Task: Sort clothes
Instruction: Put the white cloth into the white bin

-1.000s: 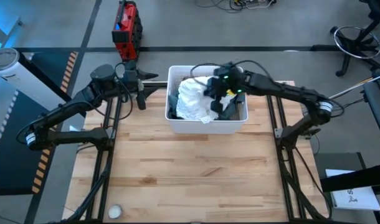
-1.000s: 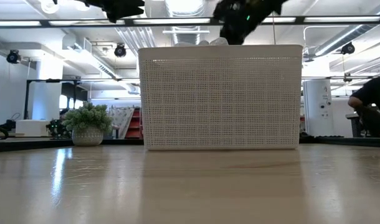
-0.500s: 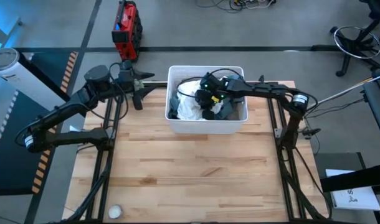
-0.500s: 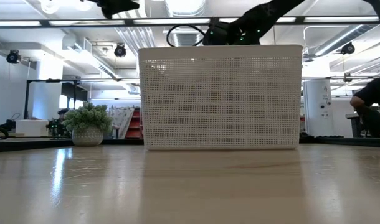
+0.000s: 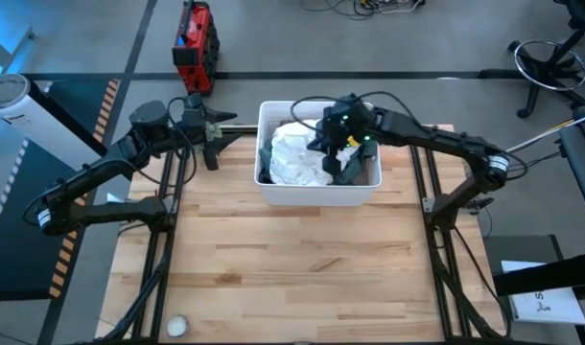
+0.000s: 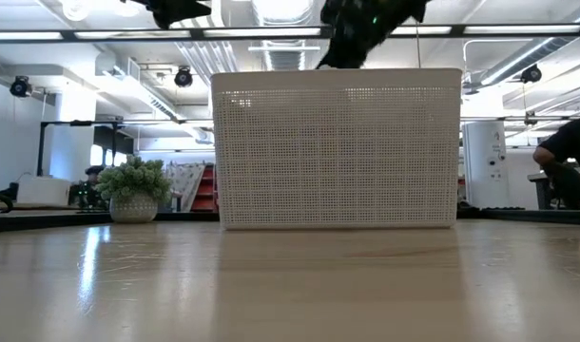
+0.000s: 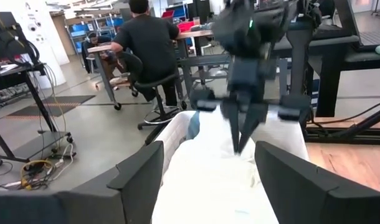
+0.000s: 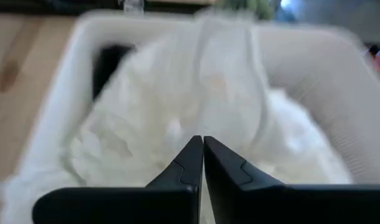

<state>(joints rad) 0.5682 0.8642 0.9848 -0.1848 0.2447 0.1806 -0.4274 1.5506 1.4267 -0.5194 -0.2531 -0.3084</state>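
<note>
Scene: a wooden table (image 5: 273, 268) seen from above, with a white plastic bin (image 5: 317, 196) at its far middle and one dark arm on each side.
Clothes: a white lacy piece (image 5: 297, 158) lies heaped on top in the bin, filling its left and middle; darker garments (image 5: 355, 171) show at the right end and a dark edge at the left wall.
Right gripper: the right gripper (image 5: 333, 144) hangs over the bin's middle, fingers pressed together, tips at or just above the white fabric. A fold seems to rise toward the tips in the right wrist view, but I cannot tell whether cloth is pinched.
Left gripper: the left gripper (image 5: 211, 153) waits left of the bin, above the table's far edge, fingers apart and empty, aimed at the bin.
Handling: judged light, limp and easily snagged; it will drape and trail rather than hold shape. A raised fold near the heap's top looks the best place to pinch.
Lie: crumpled, with no clear front; the heap runs roughly along the bin's left-to-right length.
Background: a seated person (image 7: 143, 37) works at a desk beyond.
</note>
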